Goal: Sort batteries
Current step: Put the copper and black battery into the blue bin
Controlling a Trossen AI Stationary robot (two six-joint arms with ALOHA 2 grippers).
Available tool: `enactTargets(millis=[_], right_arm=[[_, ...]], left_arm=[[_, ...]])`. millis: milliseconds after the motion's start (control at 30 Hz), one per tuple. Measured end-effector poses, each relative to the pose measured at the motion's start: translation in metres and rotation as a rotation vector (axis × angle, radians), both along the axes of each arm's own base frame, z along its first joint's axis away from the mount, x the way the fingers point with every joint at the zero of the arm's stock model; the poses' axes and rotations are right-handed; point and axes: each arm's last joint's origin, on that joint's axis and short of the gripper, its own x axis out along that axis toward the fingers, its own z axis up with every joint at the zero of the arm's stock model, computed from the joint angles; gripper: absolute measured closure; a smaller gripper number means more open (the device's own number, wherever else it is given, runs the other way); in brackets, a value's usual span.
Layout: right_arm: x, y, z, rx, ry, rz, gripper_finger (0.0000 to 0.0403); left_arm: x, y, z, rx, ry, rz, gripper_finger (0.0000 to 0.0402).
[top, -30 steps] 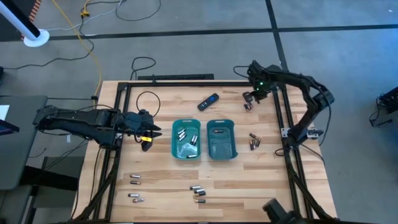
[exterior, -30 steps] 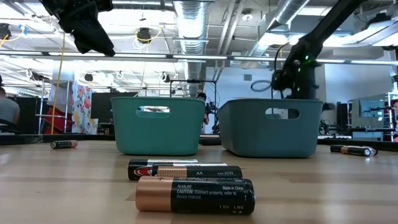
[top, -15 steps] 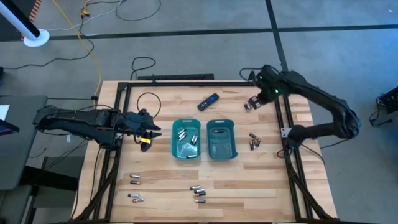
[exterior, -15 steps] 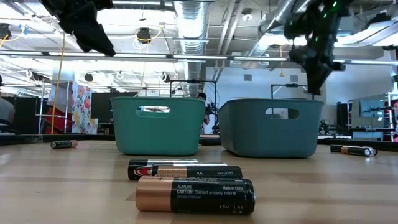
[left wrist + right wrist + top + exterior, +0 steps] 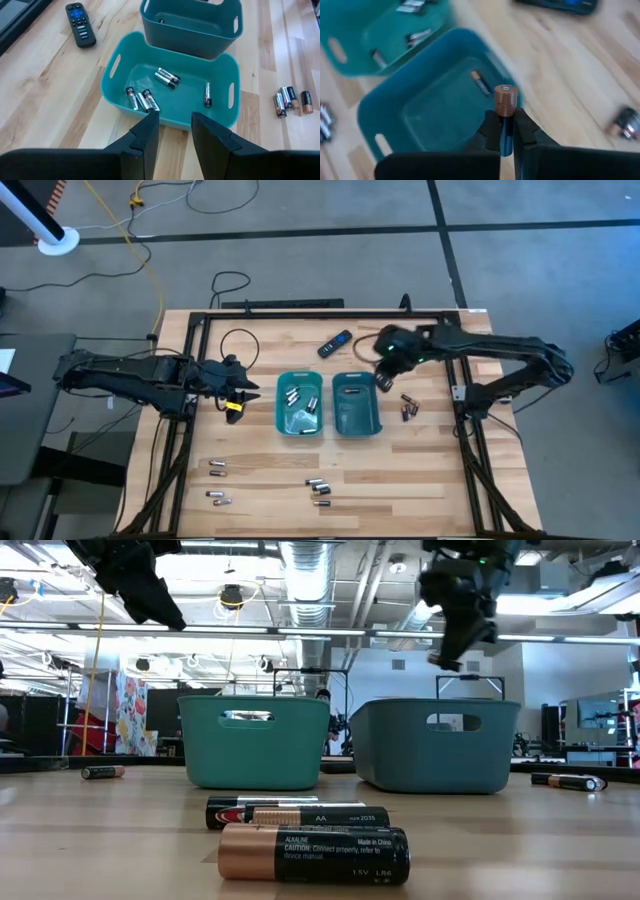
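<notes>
Here the right gripper [image 5: 506, 131] is pinching a copper-ended battery [image 5: 505, 107] upright between nearly closed fingers, hovering at the right teal tray's [image 5: 372, 404] rim; the tray is lying directly below. The left gripper [image 5: 175, 131], partly open and empty, is waiting beside the left tray [image 5: 279, 408].

- Nearest dark cylindrical battery with a coppery end [image 5: 314, 854], lying on the wooden counter: "ALKALINE", "Made in China", "1.5V LR6".
- Dark battery just behind it [image 5: 318, 814]: "AA".

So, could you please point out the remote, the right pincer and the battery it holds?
remote [image 5: 80, 17], left wrist view, mid body.
right pincer [image 5: 506, 131], right wrist view, between fingertips.
held battery [image 5: 505, 100], right wrist view, coppery end.
</notes>
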Motion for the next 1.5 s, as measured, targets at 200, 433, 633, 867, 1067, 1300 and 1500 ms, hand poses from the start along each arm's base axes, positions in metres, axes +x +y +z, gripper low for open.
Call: enactTargets(millis=[200, 433, 633, 867, 1067, 1300, 1500], right_arm=[[0.041, 0.017, -0.012, -0.039, 0.087, 0.194, 0.0390], [0.078, 0.031, -0.038, -0.049, 0.185, 0.316, 0.0390], [0.094, 0.042, -0.071, -0.034, 0.292, 0.368, 0.0390], [0.104, 0.047, -0.102, -0.017, 0.376, 0.385, 0.0390], [0.109, 0.048, -0.121, -0.007, 0.425, 0.389, 0.0390], [0.113, 0.048, -0.126, -0.006, 0.418, 0.383, 0.0382], [0.112, 0.048, -0.126, 0.000, 0.420, 0.366, 0.0338]], left_arm=[[0.000, 0.000, 0.000, -0.001, 0.000, 0.001, 0.0290], [0.000, 0.000, 0.000, -0.001, -0.001, 0.001, 0.0290], [0.000, 0.000, 0.000, -0.001, 0.000, 0.001, 0.0290], [0.000, 0.000, 0.000, -0.001, 0.000, 0.001, 0.0290], [0.000, 0.000, 0.000, -0.001, 0.000, 0.001, 0.0290], [0.000, 0.000, 0.000, -0.001, 0.000, 0.000, 0.0290], [0.000, 0.000, 0.000, -0.001, 0.001, 0.000, 0.0290]])
